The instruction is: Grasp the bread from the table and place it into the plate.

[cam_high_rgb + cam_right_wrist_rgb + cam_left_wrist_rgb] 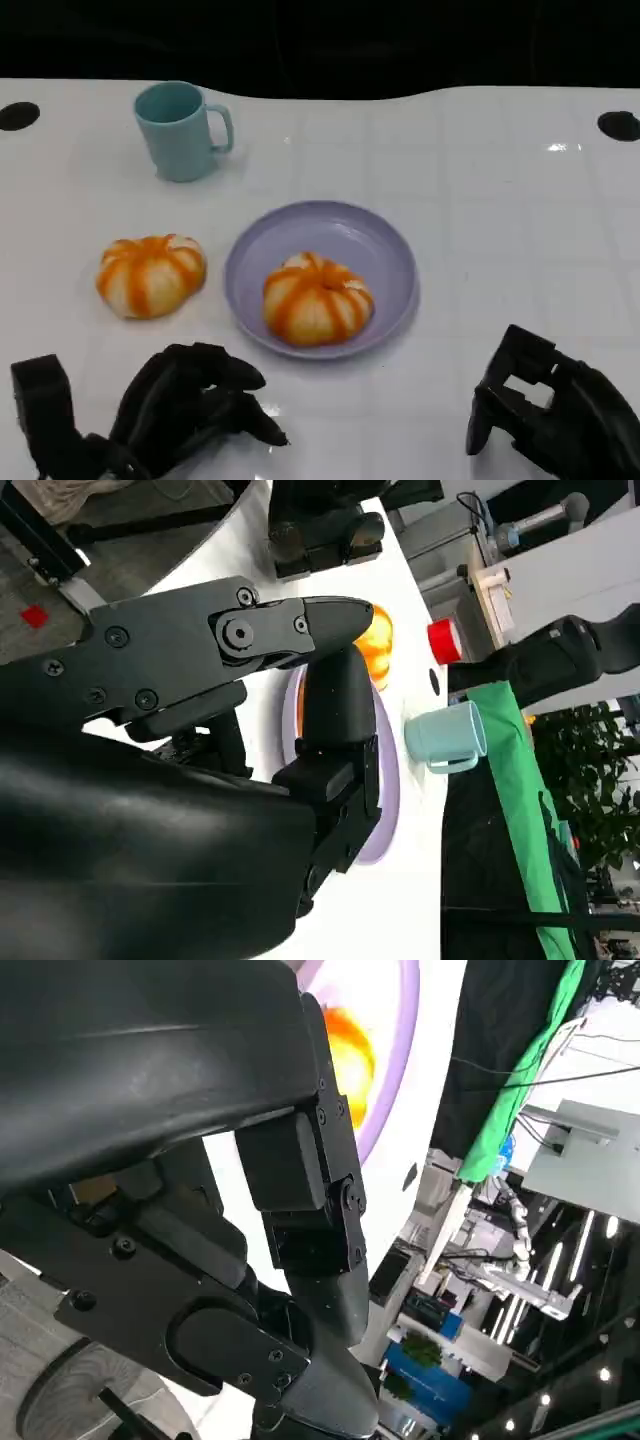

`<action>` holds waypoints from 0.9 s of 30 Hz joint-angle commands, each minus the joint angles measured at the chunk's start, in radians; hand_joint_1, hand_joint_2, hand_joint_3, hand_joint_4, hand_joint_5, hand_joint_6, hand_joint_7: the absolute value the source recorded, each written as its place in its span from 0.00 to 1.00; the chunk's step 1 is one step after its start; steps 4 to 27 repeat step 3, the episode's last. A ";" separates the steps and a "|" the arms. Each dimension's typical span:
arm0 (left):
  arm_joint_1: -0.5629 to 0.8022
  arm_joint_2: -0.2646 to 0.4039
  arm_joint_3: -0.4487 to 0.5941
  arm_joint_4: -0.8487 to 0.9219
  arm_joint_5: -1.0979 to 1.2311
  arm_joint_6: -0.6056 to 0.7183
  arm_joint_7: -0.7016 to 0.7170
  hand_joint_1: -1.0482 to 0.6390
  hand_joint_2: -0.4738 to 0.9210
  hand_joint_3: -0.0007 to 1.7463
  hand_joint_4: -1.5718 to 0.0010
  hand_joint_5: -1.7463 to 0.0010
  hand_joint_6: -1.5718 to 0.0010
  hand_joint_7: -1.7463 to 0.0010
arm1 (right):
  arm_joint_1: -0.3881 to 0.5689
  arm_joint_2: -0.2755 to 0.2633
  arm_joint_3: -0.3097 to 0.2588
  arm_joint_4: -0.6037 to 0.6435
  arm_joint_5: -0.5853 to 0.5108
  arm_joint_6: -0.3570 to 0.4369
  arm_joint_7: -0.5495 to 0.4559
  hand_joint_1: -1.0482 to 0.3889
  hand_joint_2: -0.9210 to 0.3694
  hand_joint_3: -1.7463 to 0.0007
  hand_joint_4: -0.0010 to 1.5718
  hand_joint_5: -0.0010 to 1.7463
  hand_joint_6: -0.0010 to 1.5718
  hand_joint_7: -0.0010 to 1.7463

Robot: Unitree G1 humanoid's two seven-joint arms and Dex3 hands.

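One orange-striped bread (150, 274) lies on the white table, left of the purple plate (350, 235). A second bread (317, 298) sits inside the plate, toward its near side. My left hand (190, 405) hovers low at the near edge, below the loose bread and apart from it, holding nothing. At the near right my right hand (555, 415) is also empty and clear of the plate. The left wrist view shows the left hand (280, 1210), with the plate rim (395, 1070) and its bread (350, 1045) beyond. In the right wrist view a bread (378, 640) and the plate (385, 780) peek past the fingers (335, 710).
A teal cup (183, 130) stands at the back left, behind the loose bread; the cup (447, 735) also appears in the right wrist view. Black holes mark the table's far corners (18, 115). White table (520, 220) stretches right of the plate.
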 commanded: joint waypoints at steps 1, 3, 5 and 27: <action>-0.004 0.025 0.013 0.015 -0.002 -0.007 0.000 0.02 0.89 0.00 0.00 0.82 0.00 0.95 | -0.015 0.002 -0.010 0.010 -0.001 0.008 0.004 0.31 0.00 0.87 0.44 1.00 0.35 0.99; -0.008 0.027 0.018 0.022 -0.006 -0.004 -0.006 0.02 0.89 0.00 0.00 0.82 0.00 0.95 | -0.018 0.005 -0.008 0.011 -0.006 0.010 0.000 0.32 0.00 0.87 0.44 1.00 0.35 0.99; -0.008 0.027 0.018 0.022 -0.006 -0.004 -0.006 0.02 0.89 0.00 0.00 0.82 0.00 0.95 | -0.018 0.005 -0.008 0.011 -0.006 0.010 0.000 0.32 0.00 0.87 0.44 1.00 0.35 0.99; -0.008 0.027 0.018 0.022 -0.006 -0.004 -0.006 0.02 0.89 0.00 0.00 0.82 0.00 0.95 | -0.018 0.005 -0.008 0.011 -0.006 0.010 0.000 0.32 0.00 0.87 0.44 1.00 0.35 0.99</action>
